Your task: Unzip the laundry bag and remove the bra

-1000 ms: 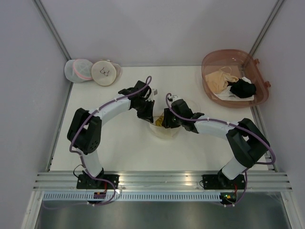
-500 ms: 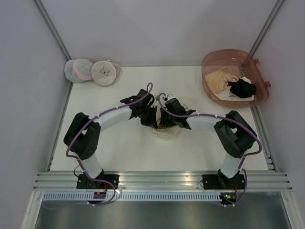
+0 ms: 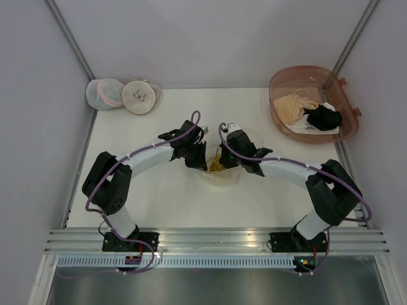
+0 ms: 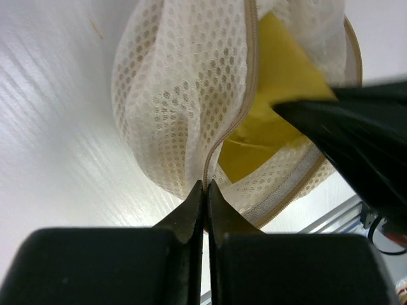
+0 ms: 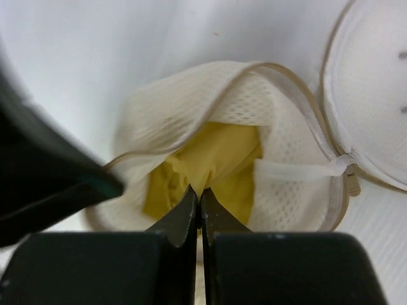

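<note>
1. Pinching the zipper edge of the laundry bag (image 4: pixel 172 95), the left claw (image 4: pixel 205 189) has its two fingers pressed flat together on the beige tape, right where the two sides of the zipper part.
2. The laundry bag sits near the middle of the table (image 3: pixel 159 197), between the two arms. Its mouth gapes open and the cream mesh stands up in a loose cup.
3. The bra (image 5: pixel 210 159) lies inside that open mouth, mustard-yellow and bunched in folds against the mesh wall.
4. The right claw (image 5: pixel 200 194) reaches into the opening from the right side. Its fingers are pressed together on a fold of the yellow fabric, pinching the bra.
5. The two claws are just beside one another over the bag, the left one on the rim and the right one in the opening.
6. At the far left corner of the table lie a white mesh bag with pink trim (image 3: pixel 103 93) and, touching it, a round cream bag (image 3: pixel 140 96) with a small bra drawing on its face.
7. At the far right corner stands a pinkish see-through tub (image 3: pixel 280 82). It holds a pale beige garment (image 3: pixel 294 105) and a black garment (image 3: pixel 322 118), one against the other.
</note>
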`<state>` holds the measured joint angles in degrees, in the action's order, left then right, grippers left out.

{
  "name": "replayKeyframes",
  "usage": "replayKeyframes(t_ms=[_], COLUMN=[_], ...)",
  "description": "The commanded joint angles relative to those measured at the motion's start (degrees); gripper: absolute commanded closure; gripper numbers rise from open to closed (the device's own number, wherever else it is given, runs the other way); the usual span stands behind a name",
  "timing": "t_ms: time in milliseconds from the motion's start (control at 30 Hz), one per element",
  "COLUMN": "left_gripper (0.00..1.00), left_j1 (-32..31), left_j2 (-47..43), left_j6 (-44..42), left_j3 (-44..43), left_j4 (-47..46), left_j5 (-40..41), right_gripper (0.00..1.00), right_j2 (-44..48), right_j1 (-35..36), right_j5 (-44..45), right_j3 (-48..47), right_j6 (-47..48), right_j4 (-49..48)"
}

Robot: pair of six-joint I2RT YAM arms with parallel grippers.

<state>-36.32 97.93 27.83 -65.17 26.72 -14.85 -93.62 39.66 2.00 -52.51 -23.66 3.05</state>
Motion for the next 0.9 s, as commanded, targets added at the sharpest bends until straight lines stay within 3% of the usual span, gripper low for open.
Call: replayKeyframes(t_ms=[0,200,467,700,867], left_gripper=[0.98,0.98,0.98,0.98,0.98], left_j1=[0.72,2.12,2.21,2.39,2.92], left_j2=[-2.92,-2.74,-2.66,-3.27,-3.45], left_j6=[2.57,3.10,3.10,3.02,2.75], left_j3=[0.39,-0.31,0.30,1.00,1.36], left_j4=[-1.58,-1.50,-1.67,-1.67,-1.76], left_j5=[4.30,5.54,4.48,4.13,3.78], right_gripper=[1.00,1.00,1.00,1.00,1.00], right_j2=[9.76,21.10,26.21,28.32,29.02], right_j1=[0.42,0.33,-0.28,-9.32,-11.88], right_j5=[-7.77,-13.68,-4.90,-25.44,-33.10], right_j3=[-0.05,-0.40,-3.03,-4.88,-3.30], right_j6=[1.68,1.60,0.28,-12.10,-19.48], right_j4=[0.99,1.79,-4.35,-20.95,-30.54])
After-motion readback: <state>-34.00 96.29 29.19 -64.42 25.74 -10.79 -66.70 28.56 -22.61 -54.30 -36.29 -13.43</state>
